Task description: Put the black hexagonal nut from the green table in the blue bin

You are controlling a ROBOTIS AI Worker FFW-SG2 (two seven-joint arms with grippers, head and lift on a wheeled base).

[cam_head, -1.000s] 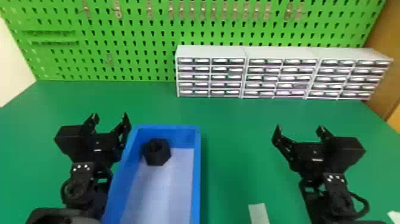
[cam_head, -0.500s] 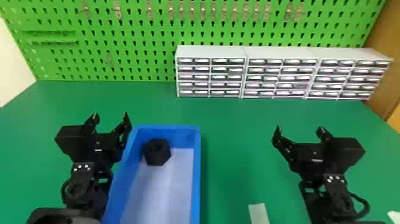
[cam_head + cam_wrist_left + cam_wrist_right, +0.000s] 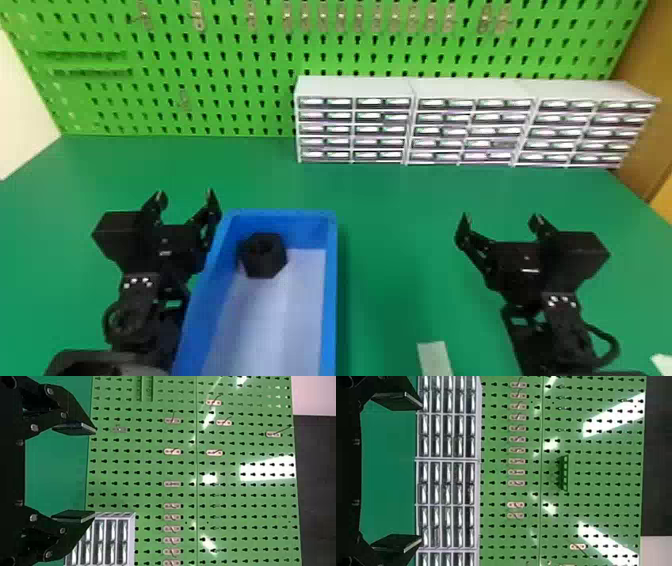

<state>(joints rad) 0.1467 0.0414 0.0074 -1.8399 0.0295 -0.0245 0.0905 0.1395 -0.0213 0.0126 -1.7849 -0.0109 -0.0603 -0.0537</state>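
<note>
1. Pincer state, left gripper [image 3: 185,194]: open, two fingers standing well apart with clear space between them; located just beside the bin's left wall, contact with it not determinable.
2. Right gripper [image 3: 500,217]: likewise open, fingers wide apart, positioned over the green table [image 3: 400,200] to the right of the bin.
3. Blue bin [image 3: 329,300]: contains the black hexagonal nut [image 3: 262,256], at the far left corner; pale bin floor visible beside it.
4. White drawer cabinets [image 3: 350,90]: side by side at table's rear, before green pegboard [image 3: 240,90].
</note>
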